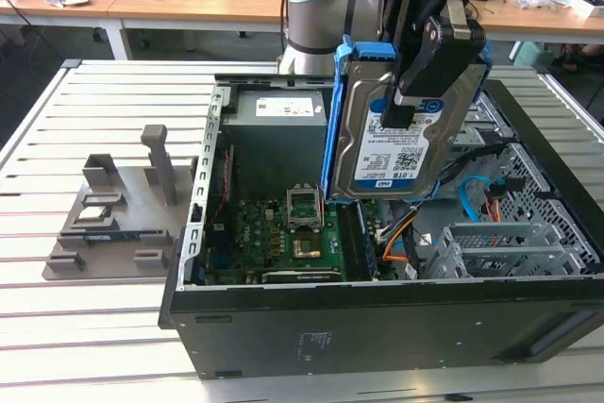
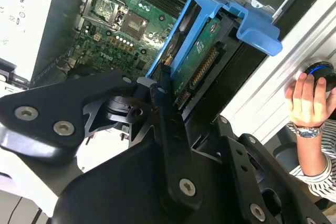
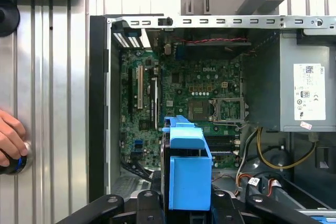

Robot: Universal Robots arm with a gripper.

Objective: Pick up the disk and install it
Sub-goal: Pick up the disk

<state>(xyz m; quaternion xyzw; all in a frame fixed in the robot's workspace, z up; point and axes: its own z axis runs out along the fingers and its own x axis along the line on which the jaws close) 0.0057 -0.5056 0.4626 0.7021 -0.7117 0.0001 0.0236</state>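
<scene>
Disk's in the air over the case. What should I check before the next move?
1. Grip on the disk: ok, the gripper has its fingers shut on it, and it is held on edge.
2. Disk off the motherboard: ok, it hangs above the open case.
3. Blue cable by the drive bay: cannot tell whether it blocks the way.
4. People away from the work area: not ok, a person's hand rests beside the case.
</scene>
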